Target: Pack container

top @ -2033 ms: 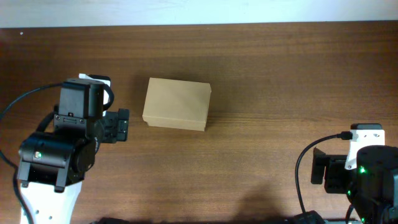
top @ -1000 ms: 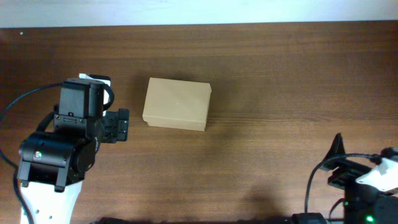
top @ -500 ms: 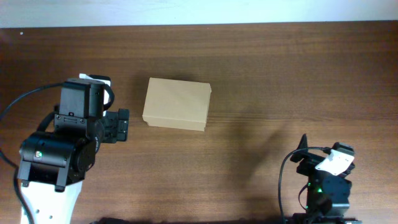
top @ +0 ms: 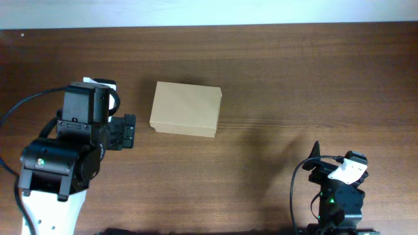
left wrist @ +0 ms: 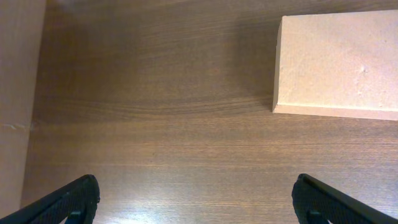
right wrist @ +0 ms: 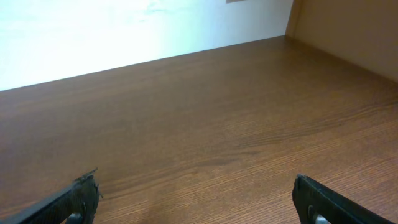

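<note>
The container [top: 186,109] is a plain tan cardboard box with its lid shut, lying on the wooden table left of centre. Its corner also shows in the left wrist view [left wrist: 339,59] at the upper right. My left gripper [top: 128,132] is just left of the box, open and empty; its two fingertips [left wrist: 196,199] stand wide apart over bare wood. My right gripper [top: 318,156] is at the front right, far from the box, tilted up and open; its fingertips [right wrist: 196,199] frame bare table. No pens or tape roll are in view.
The dark wooden table [top: 294,78] ends at a white wall along the back. The right wrist view shows the white wall [right wrist: 124,31] and a tan panel [right wrist: 348,25] at the table's far side. A tan strip [left wrist: 18,93] lies at the left of the left wrist view.
My right arm has swung from the far right edge in toward the front of the table and folded up. The left arm and the box have not moved.
</note>
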`<state>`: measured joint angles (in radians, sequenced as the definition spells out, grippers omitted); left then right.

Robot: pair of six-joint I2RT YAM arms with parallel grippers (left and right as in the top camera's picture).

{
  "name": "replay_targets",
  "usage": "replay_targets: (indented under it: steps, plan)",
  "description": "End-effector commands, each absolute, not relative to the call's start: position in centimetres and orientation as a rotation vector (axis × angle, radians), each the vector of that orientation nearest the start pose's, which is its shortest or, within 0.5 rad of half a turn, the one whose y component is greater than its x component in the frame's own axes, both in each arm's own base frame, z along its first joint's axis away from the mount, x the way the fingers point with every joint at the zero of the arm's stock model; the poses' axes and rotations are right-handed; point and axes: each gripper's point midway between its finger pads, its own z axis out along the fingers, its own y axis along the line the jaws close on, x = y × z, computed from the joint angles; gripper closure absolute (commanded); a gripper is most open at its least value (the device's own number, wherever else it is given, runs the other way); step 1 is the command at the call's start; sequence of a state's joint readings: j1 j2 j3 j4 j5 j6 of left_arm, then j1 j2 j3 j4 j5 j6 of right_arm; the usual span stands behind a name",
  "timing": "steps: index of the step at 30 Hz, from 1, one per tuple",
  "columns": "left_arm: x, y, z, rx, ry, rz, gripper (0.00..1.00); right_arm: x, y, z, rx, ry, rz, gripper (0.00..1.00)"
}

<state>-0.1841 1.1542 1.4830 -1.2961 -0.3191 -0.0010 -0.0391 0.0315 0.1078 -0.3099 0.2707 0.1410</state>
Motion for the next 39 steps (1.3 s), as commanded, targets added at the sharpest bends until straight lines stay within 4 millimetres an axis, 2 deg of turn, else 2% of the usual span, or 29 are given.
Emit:
replay_targets:
  steps: [1, 15, 18, 19, 21, 24, 28, 33, 37, 39]
  plan:
    - [26.6, 0.6, 29.3, 0.097, 2.5, 0.339, 0.01, 22.7, -5.6, 14.2, 0.356, 1.76, -0.176, 0.01]
    - [26.6, 0.7, 29.2, 0.096, 2.503, 0.34, 0.0, 22.7, -5.6, 14.2, 0.356, 1.76, -0.176, 0.01]
    - [25.3, 0.9, 29.8, 0.086, 2.466, 0.33, 0.0, 22.7, -5.6, 14.2, 0.356, 1.76, -0.176, 0.01]
    - [24.2, 1.1, 29.9, 0.08, 2.443, 0.325, 0.0, 22.7, -5.6, 14.2, 0.356, 1.76, -0.176, 0.01]
    - [23.8, 1.8, 30.8, 0.035, 2.332, 0.337, 0.0, 22.7, -5.6, 14.2, 0.356, 1.76, -0.176, 0.01]
    - [24.4, 1.7, 32.4, -0.04, 2.06, 0.267, 0.01, 22.7, -5.6, 14.2, 0.356, 1.76, -0.176, 0.01]
    - [24.6, 1.7, 33.0, -0.105, 1.781, 0.194, 0.0, 22.7, -5.6, 14.2, 0.356, 1.76, -0.176, 0.01]
    - [24.1, 1.8, 31.3, -0.161, 1.511, 0.127, 0.01, 22.7, -5.6, 14.2, 0.356, 1.76, -0.176, 0.01]
    - [23.9, 1.8, 26.2, -0.163, 1.502, 0.124, 0.0, 22.7, -5.6, 14.2, 0.356, 1.76, -0.176, 0.01]
    - [24.0, 1.8, 24.2, -0.162, 1.509, 0.126, 0.0, 22.7, -5.6, 14.2, 0.356, 1.76, -0.176, 0.01]
